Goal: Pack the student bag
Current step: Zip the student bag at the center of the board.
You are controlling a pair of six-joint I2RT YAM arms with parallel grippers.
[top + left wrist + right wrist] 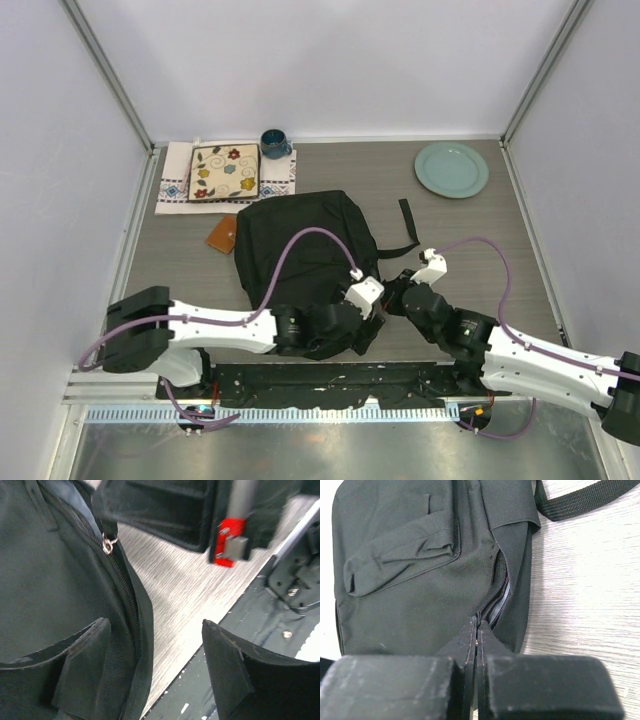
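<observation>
The student bag (300, 235) is a large black backpack lying flat in the middle of the table. My right gripper (478, 624) is shut on the bag's zipper (500, 587) at the middle of its right side, where the zip gapes a little and shows grey lining. From above, the right gripper (393, 296) sits about midway along that side. My left gripper (152, 647) is open beside it, with one finger (82, 665) over the bag's edge (132, 610) and the other over the black mat. Nothing is held between them. The left gripper (368, 325) hangs over the bag's near end.
A brown wallet (222, 234) lies left of the bag. A patterned square plate (224, 172) on a cloth and a blue mug (275, 143) stand at the back left. A teal plate (452, 169) is at the back right. A black mat (330, 380) lines the near edge.
</observation>
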